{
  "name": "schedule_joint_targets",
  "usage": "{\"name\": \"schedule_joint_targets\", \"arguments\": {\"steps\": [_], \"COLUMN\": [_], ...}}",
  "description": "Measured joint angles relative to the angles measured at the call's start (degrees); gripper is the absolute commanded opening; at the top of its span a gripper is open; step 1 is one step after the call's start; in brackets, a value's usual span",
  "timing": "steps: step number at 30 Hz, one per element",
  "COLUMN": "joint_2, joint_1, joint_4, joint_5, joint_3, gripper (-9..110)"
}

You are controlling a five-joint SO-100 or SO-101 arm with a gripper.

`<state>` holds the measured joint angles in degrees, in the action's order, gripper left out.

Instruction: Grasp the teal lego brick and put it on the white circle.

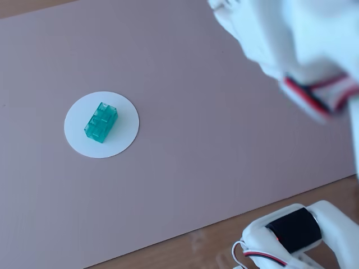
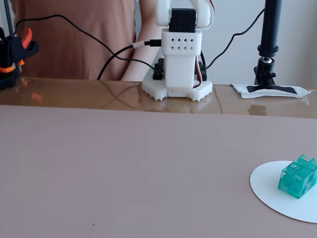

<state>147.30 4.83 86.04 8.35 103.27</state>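
Teal lego brick (image 1: 101, 123) resting on the white circle (image 1: 128, 131), near its middle.

The disc lies on the pinkish-mauve mat (image 1: 213, 140). The white arm (image 1: 280, 33) is well apart from it; its pincer is out of sight, so its opening cannot be told.

In a fixed view the white arm (image 1: 280, 39) fills the upper right corner, blurred and close to the camera, with red, black and white wires (image 1: 322, 92) along its lower edge. A black motor (image 1: 294, 228) sits in a white housing at lower right. In another fixed view the base (image 2: 178, 59) stands upright at the far side. The gripper is out of sight.
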Motion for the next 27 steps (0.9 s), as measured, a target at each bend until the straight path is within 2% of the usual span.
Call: {"name": "schedule_joint_targets", "arguments": {"steps": [5, 10, 17, 27], "joint_2": [14.06, 20.74, 34.28, 42.63], "joint_1": [-3.34, -3.96, -1.76, -0.97], "joint_4": [-4.57, -7.65, -13.89, -19.86], "joint_5": [2.46, 4.57, 5.54, 5.45], "joint_3": [14.68, 23.73, 39.9, 56.87], "gripper": [0, 0, 0, 0]}}
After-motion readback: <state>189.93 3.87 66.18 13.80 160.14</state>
